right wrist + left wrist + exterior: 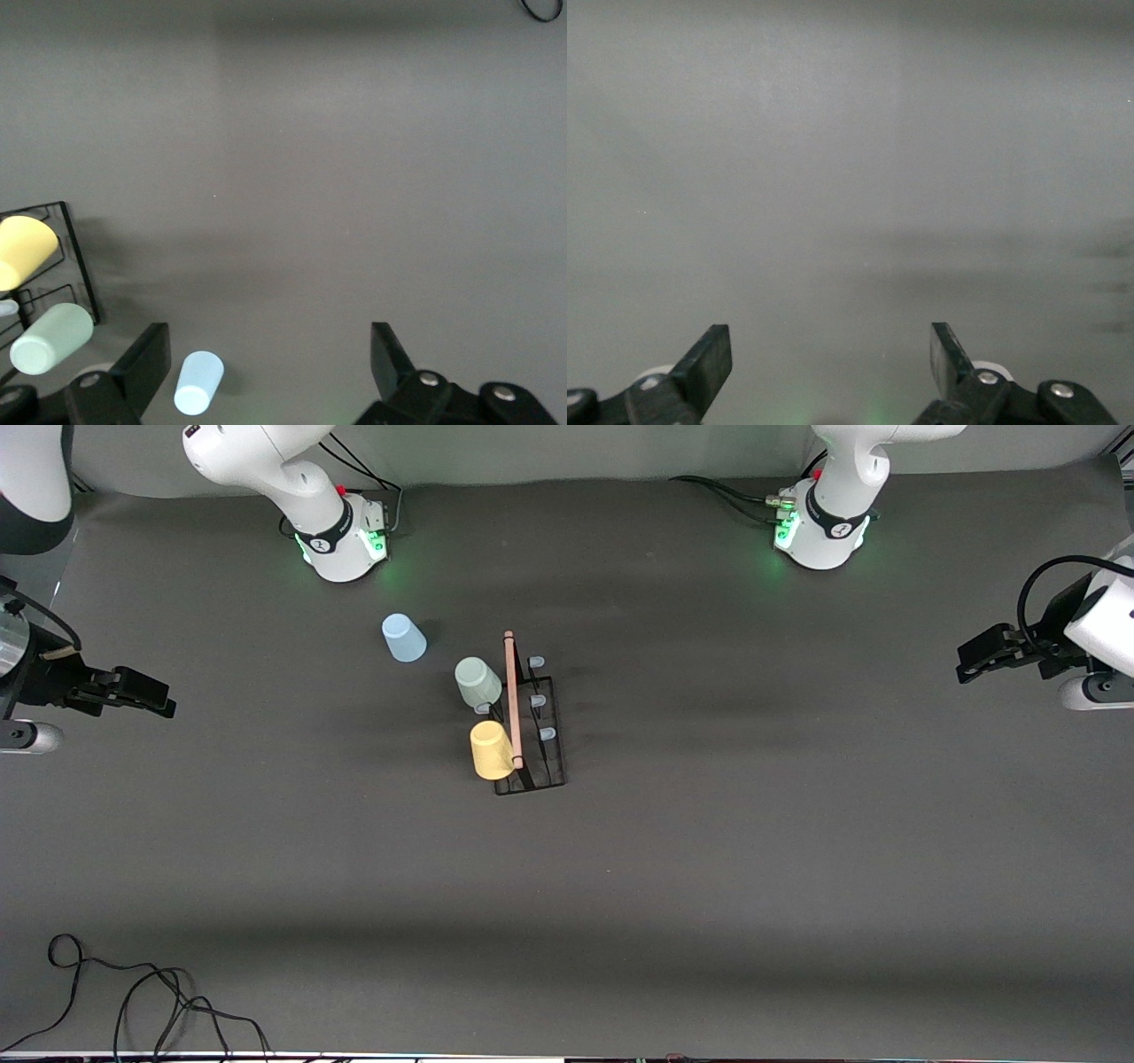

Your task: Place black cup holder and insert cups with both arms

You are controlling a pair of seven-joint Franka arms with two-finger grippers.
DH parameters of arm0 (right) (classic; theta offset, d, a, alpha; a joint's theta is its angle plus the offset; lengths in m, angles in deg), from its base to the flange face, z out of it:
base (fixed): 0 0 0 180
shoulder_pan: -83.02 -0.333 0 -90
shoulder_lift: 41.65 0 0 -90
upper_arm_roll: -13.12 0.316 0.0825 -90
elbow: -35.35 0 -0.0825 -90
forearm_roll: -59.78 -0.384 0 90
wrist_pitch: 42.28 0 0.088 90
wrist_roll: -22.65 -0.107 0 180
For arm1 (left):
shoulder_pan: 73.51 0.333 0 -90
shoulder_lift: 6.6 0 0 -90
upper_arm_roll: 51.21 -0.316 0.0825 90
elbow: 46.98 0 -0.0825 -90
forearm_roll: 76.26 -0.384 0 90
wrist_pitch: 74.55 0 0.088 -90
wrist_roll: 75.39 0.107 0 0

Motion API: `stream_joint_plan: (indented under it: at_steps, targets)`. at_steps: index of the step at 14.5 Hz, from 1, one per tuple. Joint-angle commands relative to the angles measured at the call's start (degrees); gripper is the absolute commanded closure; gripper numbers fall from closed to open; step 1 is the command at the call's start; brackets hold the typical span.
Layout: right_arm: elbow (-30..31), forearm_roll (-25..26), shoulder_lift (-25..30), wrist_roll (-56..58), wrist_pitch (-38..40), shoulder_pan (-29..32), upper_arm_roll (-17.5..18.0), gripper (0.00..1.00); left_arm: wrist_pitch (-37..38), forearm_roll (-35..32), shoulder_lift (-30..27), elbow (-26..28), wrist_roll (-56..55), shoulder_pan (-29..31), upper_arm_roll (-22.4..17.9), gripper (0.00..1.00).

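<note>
The black cup holder [535,731] stands upright mid-table, its wooden rod handle [512,700] on top. The yellow cup [492,750] and the pale green cup [477,682] hang on its pegs on the side toward the right arm's end. The light blue cup [404,638] stands alone on the table, farther from the front camera than the holder. My right gripper [168,705] is open and empty over the right arm's end of the table; its wrist view shows the gripper [270,354], blue cup [198,383], green cup [49,339] and yellow cup [22,251]. My left gripper [964,662] is open and empty over the left arm's end, as its own view confirms [831,354].
Three pale blue pegs [539,701] on the holder's side toward the left arm carry nothing. A loose black cable [133,992] lies near the table's front edge at the right arm's end. The two arm bases [345,536] [819,531] stand along the back edge.
</note>
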Motion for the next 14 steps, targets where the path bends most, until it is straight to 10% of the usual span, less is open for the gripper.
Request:
stream_joint_plan:
  at_steps: [1,14]
  targets:
    - [1.21,2.37,2.78,1.31,0.82,13.93,15.56,0.00,0.13,-0.31,-0.65,0.10,0.05,-0.48,-0.22,0.00]
    - [4.29,2.10,4.72,2.72,-1.02,16.09,16.58,0.00,-0.13,-0.31,-0.47,0.27,0.05,-0.48,-0.22,0.00]
